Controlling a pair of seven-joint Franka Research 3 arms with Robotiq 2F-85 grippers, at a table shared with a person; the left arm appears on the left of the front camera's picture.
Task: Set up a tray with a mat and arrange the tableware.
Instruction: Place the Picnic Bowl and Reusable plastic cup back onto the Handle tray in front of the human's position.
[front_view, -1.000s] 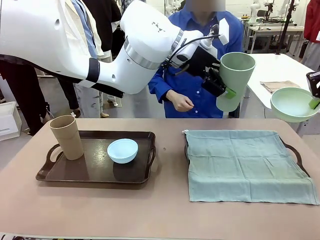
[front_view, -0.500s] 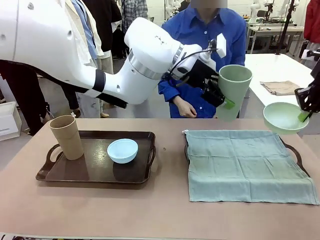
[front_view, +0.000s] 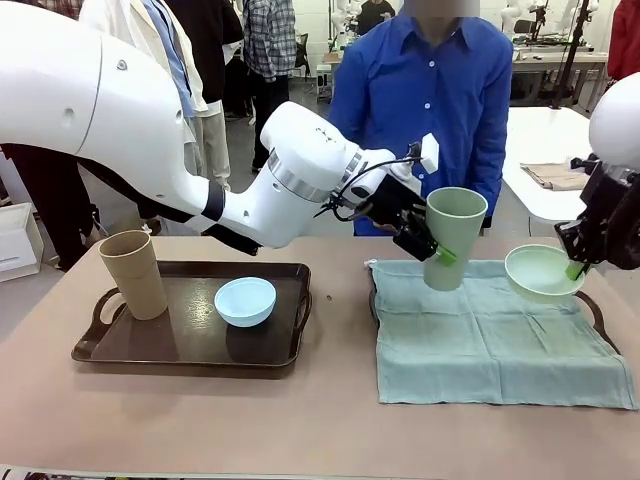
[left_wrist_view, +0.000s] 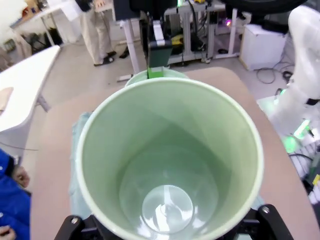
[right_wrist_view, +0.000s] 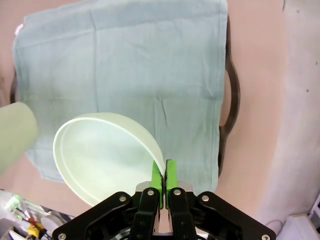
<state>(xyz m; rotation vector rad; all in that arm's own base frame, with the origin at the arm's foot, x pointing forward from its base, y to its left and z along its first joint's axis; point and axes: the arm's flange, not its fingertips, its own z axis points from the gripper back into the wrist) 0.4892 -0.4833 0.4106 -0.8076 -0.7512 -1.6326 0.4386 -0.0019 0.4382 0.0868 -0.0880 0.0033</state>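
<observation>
A tan counter (front_view: 200, 420) in a busy lab is carrying two trays. At left, the dark tray (front_view: 190, 348) is holding the tan cup (front_view: 132, 274) and the light blue bowl (front_view: 245, 301). At centre, the left tool (front_view: 437, 250), clamped around the pale green cup (front_view: 453, 235), is hanging over the mat (front_view: 490, 330). At right, the right tool (front_view: 577, 262), pinched on the rim of the pale green bowl (front_view: 541, 272), is hovering there too. Both have descended within the last second, so placement is probably near.
</observation>
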